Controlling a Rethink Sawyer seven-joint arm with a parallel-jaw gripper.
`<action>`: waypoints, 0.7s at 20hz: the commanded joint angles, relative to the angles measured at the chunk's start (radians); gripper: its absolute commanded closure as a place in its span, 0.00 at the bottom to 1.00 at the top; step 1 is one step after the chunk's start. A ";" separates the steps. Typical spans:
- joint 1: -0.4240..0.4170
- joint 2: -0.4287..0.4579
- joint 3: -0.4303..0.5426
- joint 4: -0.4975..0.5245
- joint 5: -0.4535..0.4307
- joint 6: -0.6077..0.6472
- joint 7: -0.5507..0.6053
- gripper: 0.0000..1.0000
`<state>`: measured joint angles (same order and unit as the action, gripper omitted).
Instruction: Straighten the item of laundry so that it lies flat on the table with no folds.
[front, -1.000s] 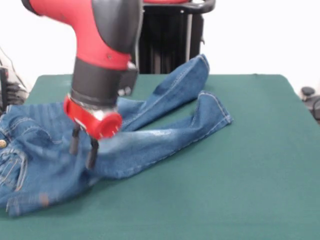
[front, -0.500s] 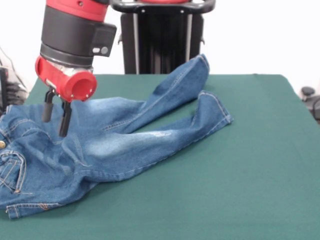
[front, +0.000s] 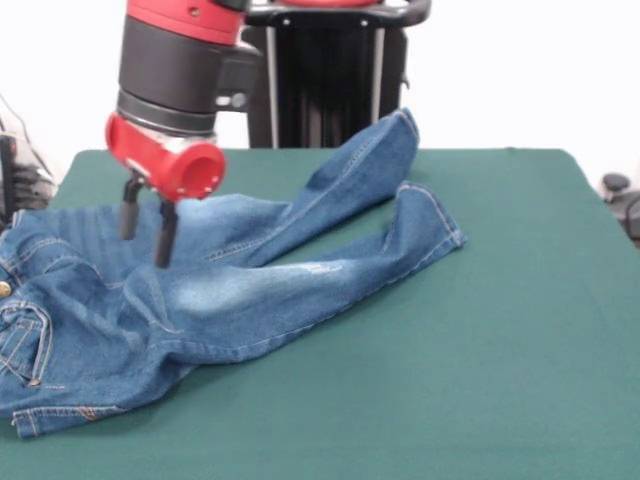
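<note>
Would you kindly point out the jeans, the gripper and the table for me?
jeans (front: 250, 290), front view, on the faded thigh.
gripper (front: 147, 232), front view, midway between its two black fingertips.
table (front: 480, 350), front view, on bare green cloth.

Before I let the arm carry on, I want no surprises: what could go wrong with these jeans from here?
The jeans hang past the table's left edge, so a pull that way could drag them off. The far leg's cuff reaches the table's back edge and may catch there. The open gripper sits above bunched denim near the waist, so closing there might pinch several layers and deepen the folds.
</note>
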<state>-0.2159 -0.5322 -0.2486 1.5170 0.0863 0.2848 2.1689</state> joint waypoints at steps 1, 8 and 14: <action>0.073 0.039 0.056 0.185 0.032 0.157 0.172 0.00; 0.081 -0.028 0.088 0.258 0.072 0.265 0.169 0.00; 0.080 -0.045 0.114 0.285 0.102 0.311 0.168 0.00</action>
<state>-0.1645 -0.5822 -0.2462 1.6771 0.1193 0.4629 2.1689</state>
